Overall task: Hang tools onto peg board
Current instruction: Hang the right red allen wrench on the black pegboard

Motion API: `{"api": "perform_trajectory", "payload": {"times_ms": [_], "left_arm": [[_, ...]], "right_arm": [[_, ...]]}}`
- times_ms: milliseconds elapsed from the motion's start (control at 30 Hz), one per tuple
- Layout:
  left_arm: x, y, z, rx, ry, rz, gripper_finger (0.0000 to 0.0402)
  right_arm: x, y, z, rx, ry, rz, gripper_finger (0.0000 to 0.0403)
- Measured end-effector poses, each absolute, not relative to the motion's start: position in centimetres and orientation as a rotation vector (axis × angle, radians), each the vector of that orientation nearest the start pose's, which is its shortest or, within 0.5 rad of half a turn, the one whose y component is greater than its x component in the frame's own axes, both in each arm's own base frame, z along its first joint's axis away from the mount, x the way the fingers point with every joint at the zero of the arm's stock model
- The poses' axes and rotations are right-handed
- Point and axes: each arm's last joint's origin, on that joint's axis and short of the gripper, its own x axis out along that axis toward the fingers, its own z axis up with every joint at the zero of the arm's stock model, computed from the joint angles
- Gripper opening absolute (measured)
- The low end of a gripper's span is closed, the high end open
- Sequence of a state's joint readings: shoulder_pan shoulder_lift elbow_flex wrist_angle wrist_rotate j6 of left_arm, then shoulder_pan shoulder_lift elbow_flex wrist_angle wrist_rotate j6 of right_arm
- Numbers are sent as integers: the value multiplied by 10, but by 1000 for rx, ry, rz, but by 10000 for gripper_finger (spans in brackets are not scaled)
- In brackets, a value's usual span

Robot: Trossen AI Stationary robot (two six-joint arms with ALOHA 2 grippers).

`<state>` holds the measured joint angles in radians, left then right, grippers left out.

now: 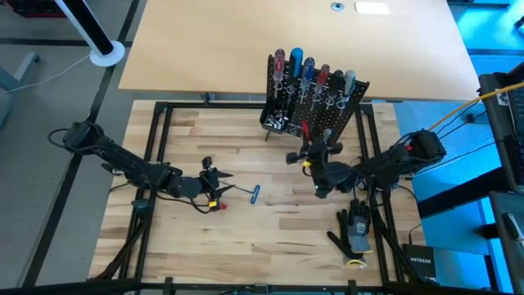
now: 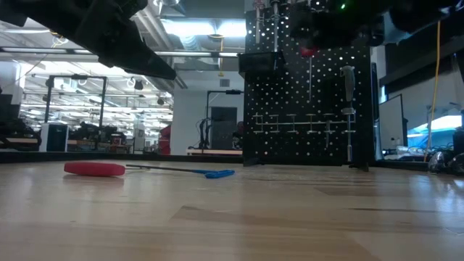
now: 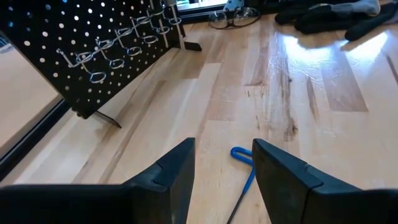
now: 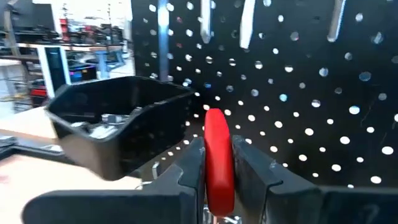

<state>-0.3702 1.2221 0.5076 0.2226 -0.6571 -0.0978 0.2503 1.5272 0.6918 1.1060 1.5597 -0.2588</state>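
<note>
Tools are mostly up already, a row of handles standing along the top of the peg board [image 1: 315,102] at the far middle of the table, while the right gripper [image 4: 217,165] is clamped on a red-handled screwdriver [image 4: 218,160] close in front of the board, beside its small black tray [image 4: 118,127], and the left gripper [image 3: 224,171], jaws apart and empty, hovers over a blue tool [image 3: 244,167] lying on the wood. My worry is that the shaft misses a wire ring and knocks the thin-legged board, or the smooth handle slips in that narrow pinch. Only "NETGEAR" on a black box [image 1: 424,262] at the near right corner is readable.
</note>
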Motion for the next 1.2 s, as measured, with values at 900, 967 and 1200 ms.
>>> {"api": "perform_trajectory", "payload": {"times_ms": [900, 967, 1200], "left_arm": [[225, -68, 193, 145, 416, 302, 150], [225, -68, 193, 145, 416, 302, 150], [225, -68, 193, 145, 416, 302, 150]], "right_arm": [[290, 13, 222, -60, 54, -1380, 60], [293, 13, 225, -79, 69, -1359, 60], [298, 11, 237, -165, 136, -1371, 60]]}}
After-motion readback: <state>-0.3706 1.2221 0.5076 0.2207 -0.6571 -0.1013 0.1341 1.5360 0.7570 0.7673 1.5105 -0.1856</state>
